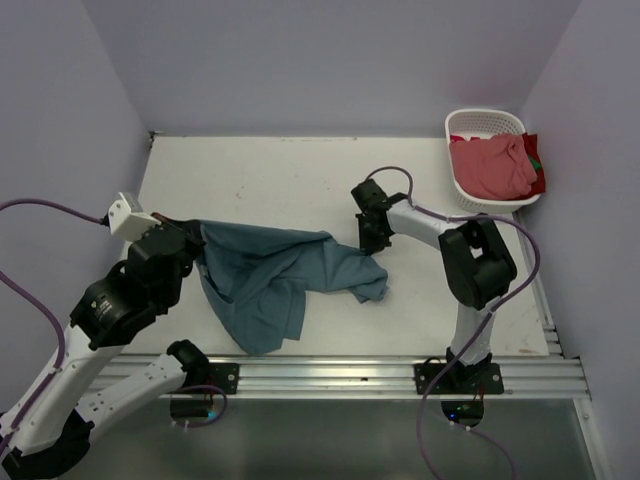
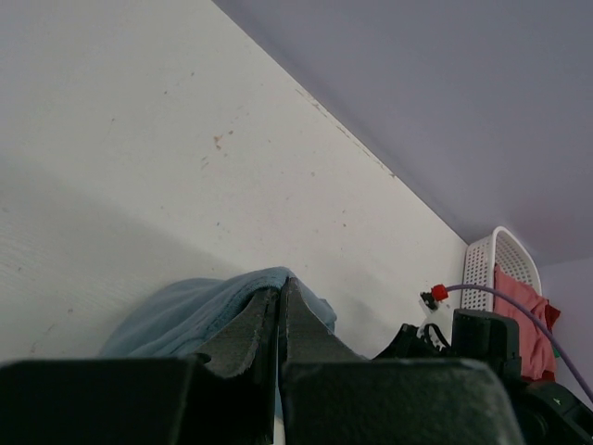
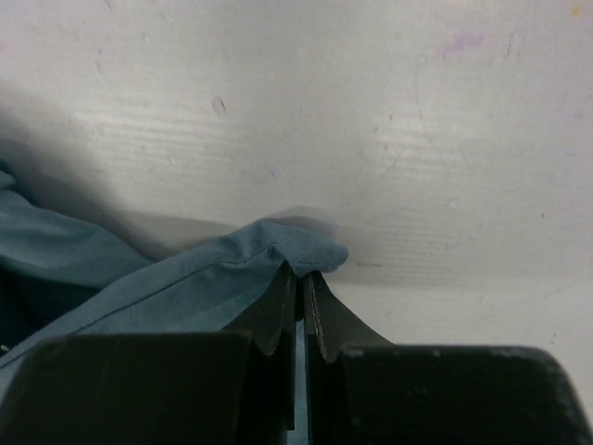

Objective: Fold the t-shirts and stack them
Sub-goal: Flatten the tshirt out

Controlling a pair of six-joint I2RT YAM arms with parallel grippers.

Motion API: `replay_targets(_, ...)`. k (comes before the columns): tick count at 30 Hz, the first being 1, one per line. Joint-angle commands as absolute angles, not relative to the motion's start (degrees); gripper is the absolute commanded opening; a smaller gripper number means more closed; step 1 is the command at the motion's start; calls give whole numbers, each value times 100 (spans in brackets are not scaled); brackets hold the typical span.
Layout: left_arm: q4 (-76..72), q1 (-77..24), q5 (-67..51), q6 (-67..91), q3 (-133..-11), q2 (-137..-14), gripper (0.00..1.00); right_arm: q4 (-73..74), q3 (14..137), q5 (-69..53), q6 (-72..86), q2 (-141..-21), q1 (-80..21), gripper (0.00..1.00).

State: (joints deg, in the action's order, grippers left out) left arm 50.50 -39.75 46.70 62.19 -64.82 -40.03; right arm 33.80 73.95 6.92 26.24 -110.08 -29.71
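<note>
The left gripper point(image 1: 197, 240) is pressed together on the left edge of the teal-blue t-shirt point(image 1: 262, 280). The right gripper point(image 1: 371, 244) pinches its right edge, and the shirt lies crumpled between them, mid-table. Bare table point(image 1: 270, 180) lies toward 12 o'clock. At 1 o'clock the white basket point(image 1: 486, 114) holds the salmon t-shirt point(image 1: 490, 168) — well apart from both grippers.

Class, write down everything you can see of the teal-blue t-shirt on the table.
The teal-blue t-shirt is plain, soft cloth, unfolded and crumpled on the white table. The left gripper is shut on its left edge, the right gripper on its right edge, with a stitched hem showing there. Between them it bunches in loose folds, one flap trailing toward the table's near edge.
</note>
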Motion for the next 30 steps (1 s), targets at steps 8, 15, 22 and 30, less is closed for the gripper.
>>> replay_targets(8, 4825, -3929, 5054, 6302, -6442, -4052, 0, 4208, 6355, 941, 2654, -8132, -3418, 0)
replay_targets(15, 4632, -3937, 4975, 6275, -6363, -4166, 0, 4842, 6302, -530, 2277, -6856, -3603, 0)
replay_targets(22, 4579, -3937, 4966, 6240, -6390, -4210, 0, 5185, 5837, -2423, 1995, -6276, -4560, 0)
replay_targets(30, 4588, -3929, 5010, 6240, -6460, -4219, 0, 5422, 5388, -3085, 2268, -5678, -5783, 0)
